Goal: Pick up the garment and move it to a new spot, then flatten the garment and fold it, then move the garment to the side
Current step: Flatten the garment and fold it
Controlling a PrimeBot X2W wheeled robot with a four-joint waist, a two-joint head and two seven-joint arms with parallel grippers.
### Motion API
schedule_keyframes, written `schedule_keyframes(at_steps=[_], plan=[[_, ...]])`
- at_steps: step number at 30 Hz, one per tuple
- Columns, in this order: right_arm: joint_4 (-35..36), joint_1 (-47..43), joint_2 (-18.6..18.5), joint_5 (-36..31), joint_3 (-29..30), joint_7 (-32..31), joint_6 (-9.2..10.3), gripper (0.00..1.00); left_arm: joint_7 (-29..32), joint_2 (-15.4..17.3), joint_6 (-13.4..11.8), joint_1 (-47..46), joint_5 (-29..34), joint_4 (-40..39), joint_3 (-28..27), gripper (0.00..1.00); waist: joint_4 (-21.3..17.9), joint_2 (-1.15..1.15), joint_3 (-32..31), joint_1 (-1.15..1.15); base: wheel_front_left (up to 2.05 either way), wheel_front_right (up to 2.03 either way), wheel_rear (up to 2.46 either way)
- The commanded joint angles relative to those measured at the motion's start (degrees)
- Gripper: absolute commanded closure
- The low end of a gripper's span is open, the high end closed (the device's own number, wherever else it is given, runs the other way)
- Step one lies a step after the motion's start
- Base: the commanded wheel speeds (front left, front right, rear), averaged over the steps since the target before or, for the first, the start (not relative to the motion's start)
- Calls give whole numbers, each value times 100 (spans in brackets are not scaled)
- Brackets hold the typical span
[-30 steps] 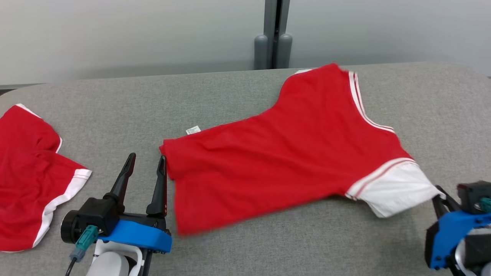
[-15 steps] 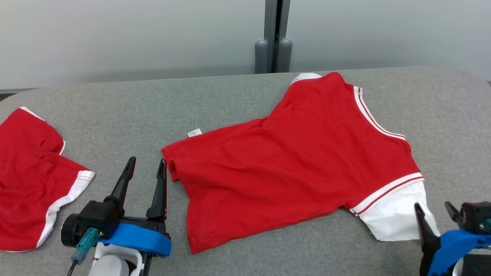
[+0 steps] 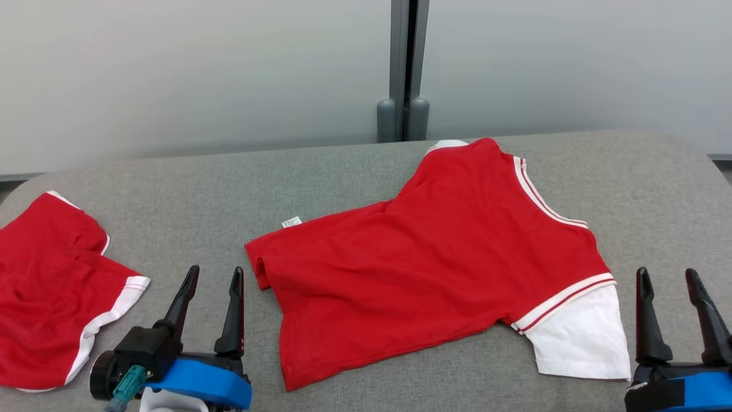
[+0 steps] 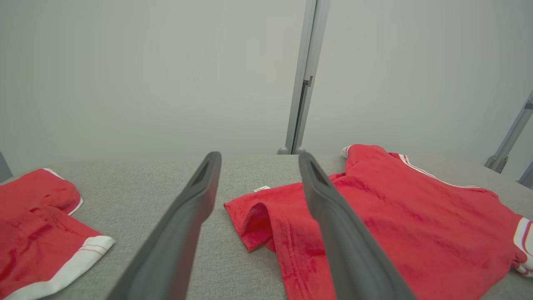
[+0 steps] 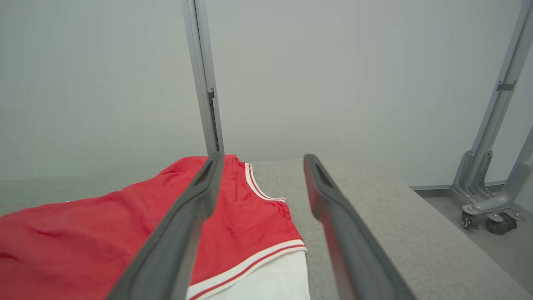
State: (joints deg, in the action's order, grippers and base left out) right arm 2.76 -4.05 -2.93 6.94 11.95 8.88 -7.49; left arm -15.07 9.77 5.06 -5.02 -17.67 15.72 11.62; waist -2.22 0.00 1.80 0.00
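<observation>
The garment (image 3: 434,260) is a red shirt with white sleeves and white-striped trim, spread across the middle of the grey padded table (image 3: 194,189). Its hem corner (image 4: 258,218) is curled over near my left side. My left gripper (image 3: 213,274) stands open at the lower left, just left of that hem, holding nothing. My right gripper (image 3: 668,277) is open at the lower right, just right of the white sleeve (image 3: 580,340) and clear of it. In the right wrist view the shirt (image 5: 125,233) lies left of my right gripper (image 5: 260,160).
A second red garment with white trim (image 3: 48,286) lies crumpled at the table's left edge. A grey post (image 3: 403,68) stands behind the table against the pale wall. A wheeled metal frame (image 5: 487,200) stands on the floor past the table's right edge.
My right gripper has let go of the white sleeve, opened, and drawn back to the right. The shirt has settled flat. The camera has tilted, shifting the whole picture downward.
</observation>
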Motion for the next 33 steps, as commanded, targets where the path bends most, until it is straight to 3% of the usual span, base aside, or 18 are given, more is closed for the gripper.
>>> schedule_keyframes(at_steps=[1,20,33], plan=[[-80,-79,4,62,-27,69,0,0,-15,-3,-43,74,-7,-20,-62,0,-49,0,-81,0,0,0,0],[-356,189,2,1,-393,-505,0,0,-15,-161,-9,493,184,7,-422,0,182,0,-366,0,0,0,0],[-476,124,3,71,-387,-405,0,0,-15,-185,51,421,239,77,-451,0,188,0,-321,0,0,0,0]])
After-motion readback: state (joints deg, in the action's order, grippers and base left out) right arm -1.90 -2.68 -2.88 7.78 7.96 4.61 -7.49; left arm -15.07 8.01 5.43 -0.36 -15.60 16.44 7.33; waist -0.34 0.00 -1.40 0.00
